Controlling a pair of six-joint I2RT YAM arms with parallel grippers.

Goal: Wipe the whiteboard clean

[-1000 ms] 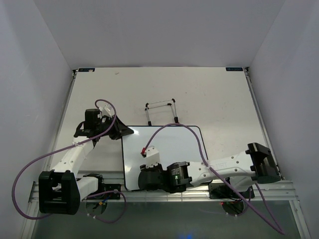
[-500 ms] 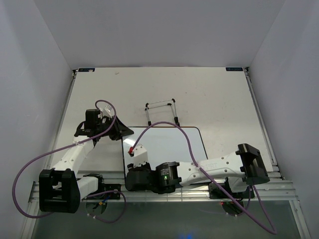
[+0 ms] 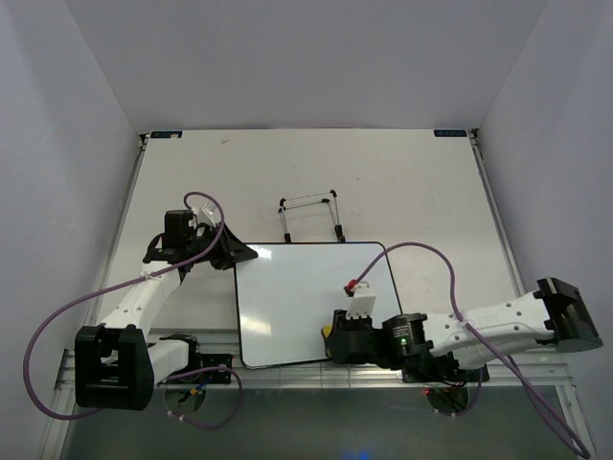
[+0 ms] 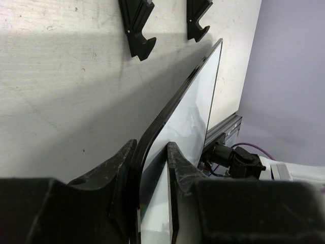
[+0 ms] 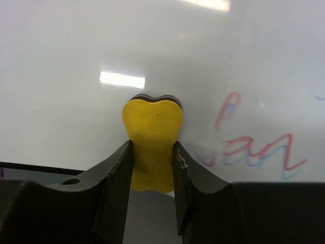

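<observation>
Top view: the whiteboard [image 3: 306,292] lies in the middle of the frame, a glossy white sheet with a thin black rim and rounded corners. No writing can be made out from here. The left gripper [image 3: 236,254] is clamped on its upper-left corner. The right gripper [image 3: 335,337], at the board's lower edge, holds a yellow eraser [image 3: 328,332]. A thin wire stand [image 3: 310,213] sits just above the board.

Left wrist view: the black fingers [image 4: 119,168] pinch the rim from both sides. A firm hold here should stop the board sliding under the wiping.

Right wrist view: the eraser is squeezed between the two jaws, soft and bulging, with a dark felt face against the board. Red cursive marks [image 5: 254,147] remain at the lower right. The next stroke should go that way, with the pad flat and the pressure even.
</observation>
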